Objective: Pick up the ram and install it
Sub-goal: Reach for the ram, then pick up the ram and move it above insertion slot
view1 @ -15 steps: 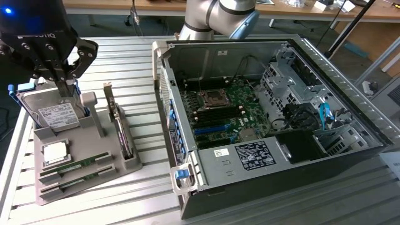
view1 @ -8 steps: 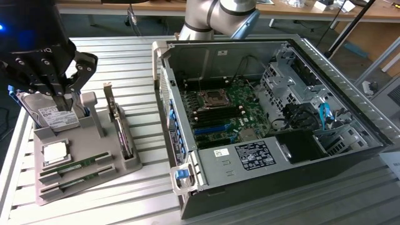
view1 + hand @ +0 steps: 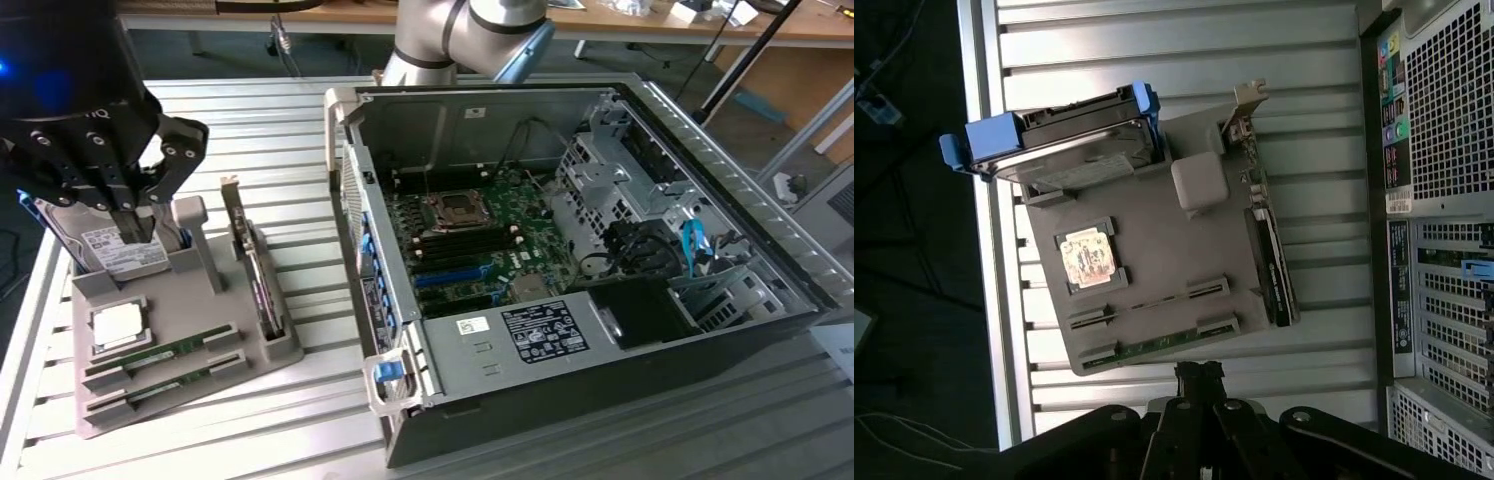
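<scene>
Currently hovering over tray (image 3: 187,305) with gripper (image 3: 130,225) pinched shut, empty.
Risks clipping hard drive (image 3: 114,255) or missing thin ram (image 3: 171,350) if lowered off-line.

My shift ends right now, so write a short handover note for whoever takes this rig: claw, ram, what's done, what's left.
Claw: shut, holding nothing, hovering over the grey holder by the hard drive.
Ram sticks: both lying in the holder's slots, untouched.
Computer case: open, beside the holder on the exterior view's right.
Done: nothing yet.
Left: picking up a stick and installing it.
</scene>
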Controlling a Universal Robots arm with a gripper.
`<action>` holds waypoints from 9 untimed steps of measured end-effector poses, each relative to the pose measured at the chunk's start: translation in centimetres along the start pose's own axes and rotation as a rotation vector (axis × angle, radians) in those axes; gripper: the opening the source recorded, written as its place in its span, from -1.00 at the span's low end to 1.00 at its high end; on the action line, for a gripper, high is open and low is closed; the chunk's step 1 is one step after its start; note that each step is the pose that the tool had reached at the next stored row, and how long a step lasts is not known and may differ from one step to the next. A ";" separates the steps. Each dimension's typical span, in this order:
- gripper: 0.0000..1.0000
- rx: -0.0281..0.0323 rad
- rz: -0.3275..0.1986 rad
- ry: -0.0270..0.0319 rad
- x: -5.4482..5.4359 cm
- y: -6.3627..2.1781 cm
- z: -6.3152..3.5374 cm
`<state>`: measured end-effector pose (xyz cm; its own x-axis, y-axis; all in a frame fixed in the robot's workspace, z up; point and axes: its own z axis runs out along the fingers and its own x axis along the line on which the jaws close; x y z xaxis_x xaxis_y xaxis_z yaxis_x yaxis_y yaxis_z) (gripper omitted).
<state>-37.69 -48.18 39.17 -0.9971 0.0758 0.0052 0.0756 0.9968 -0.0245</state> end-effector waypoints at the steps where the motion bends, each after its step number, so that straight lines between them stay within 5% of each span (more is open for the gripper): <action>1: -0.79 0.0000 0.000 0.0000 0.0 0.00 0.00; 9: -0.79 0.0001 -0.015 -0.0004 0.0 0.00 0.00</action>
<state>-37.69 -48.18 39.16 -0.9982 0.0604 0.0052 0.0602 0.9979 -0.0245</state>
